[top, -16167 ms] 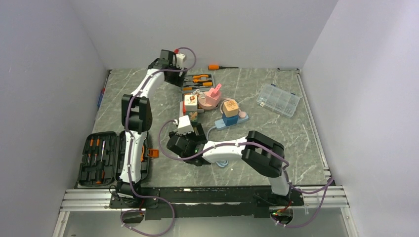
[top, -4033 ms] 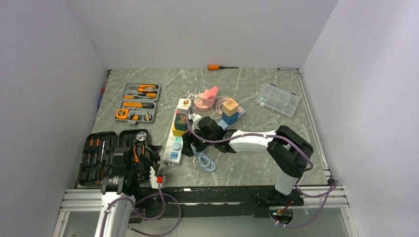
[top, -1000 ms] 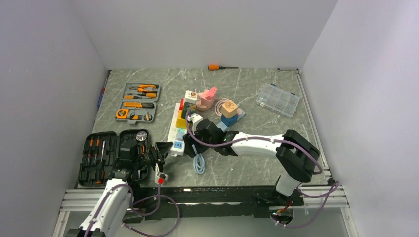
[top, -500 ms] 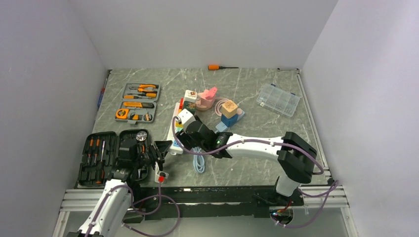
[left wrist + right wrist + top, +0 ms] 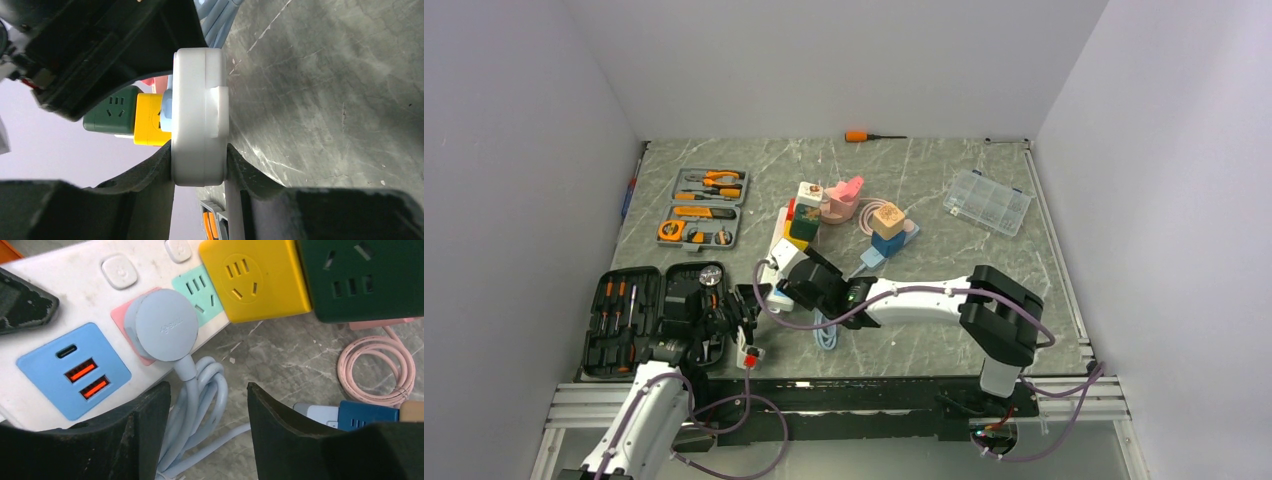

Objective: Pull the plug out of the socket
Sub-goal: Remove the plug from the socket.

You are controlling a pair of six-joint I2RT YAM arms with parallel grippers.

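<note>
The socket (image 5: 776, 250), a long white power strip, lies near the table's middle. My left gripper (image 5: 754, 300) is shut on its near end; in the left wrist view the jaws (image 5: 199, 155) pinch the socket's white edge (image 5: 197, 100). A round light-blue plug (image 5: 166, 325) sits in a pink outlet of the socket (image 5: 120, 295). My right gripper (image 5: 205, 387) hovers open just below the plug, its fingers on either side of the plug's blue cable (image 5: 200, 405). From above, the right gripper (image 5: 799, 280) hides the plug.
Yellow (image 5: 252, 277) and green (image 5: 365, 277) cube adapters sit further along the strip. A pink disc (image 5: 839, 205), light-blue strip (image 5: 886, 240), clear box (image 5: 989, 200), grey tool tray (image 5: 707, 205), black screwdriver case (image 5: 624, 320) and orange screwdriver (image 5: 864, 136) surround it.
My right gripper has stayed over the plug, jaws slightly narrower. The left gripper has closed on the strip.
</note>
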